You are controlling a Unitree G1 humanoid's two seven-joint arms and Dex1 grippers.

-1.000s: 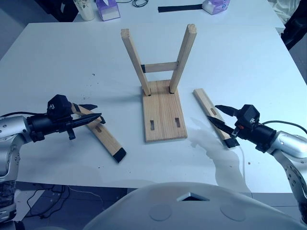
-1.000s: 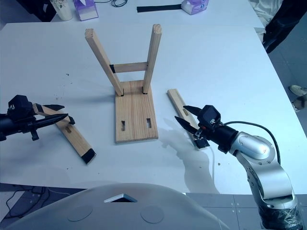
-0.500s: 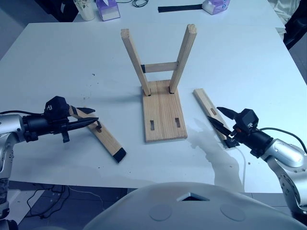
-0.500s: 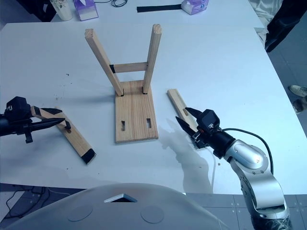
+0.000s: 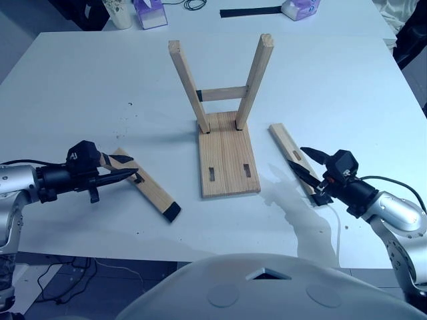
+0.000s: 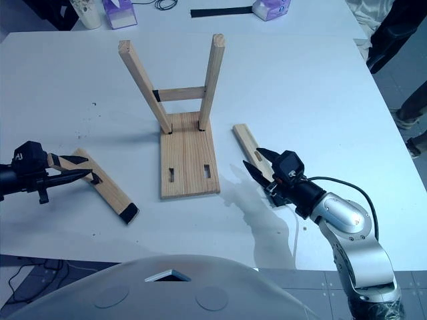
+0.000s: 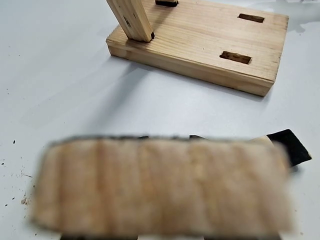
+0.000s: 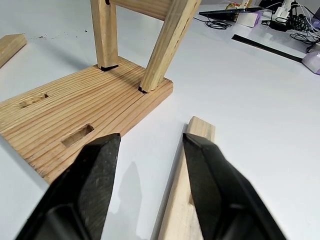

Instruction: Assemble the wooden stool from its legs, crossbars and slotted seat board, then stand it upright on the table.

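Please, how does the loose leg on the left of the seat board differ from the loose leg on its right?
The left leg has the left gripper over its far half, shut on a short crossbar; the right leg is not gripped either, and the right gripper is open over its near half. The left leg lies nearer the robot than the right leg. Both lie flat on the table, dark tip toward the robot, outside the seat board.
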